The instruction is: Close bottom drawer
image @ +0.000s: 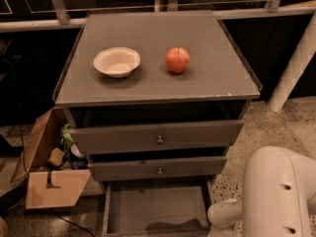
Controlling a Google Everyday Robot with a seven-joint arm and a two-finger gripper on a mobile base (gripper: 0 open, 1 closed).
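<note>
wooden bottom drawer [155,207], pulled open, probably rigid and light: push its front edge. gripper unseen below arm [276,194] right of drawer; grip state cannot be told.

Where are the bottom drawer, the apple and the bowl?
bottom drawer [153,211]: camera view, its inner floor.
apple [177,60]: camera view, its middle.
bowl [116,61]: camera view, its middle.
gripper: not in view; white arm [279,191] at lower right.

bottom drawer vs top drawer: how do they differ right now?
Bottom drawer is pulled far out, floor showing; top drawer is out only slightly. Bottom drawer is narrower than top drawer. Top drawer's knob shows; bottom drawer's does not. Both are grey-brown wood. The gripper is not in view; only the arm shows, lower right, beside the bottom drawer.
</note>
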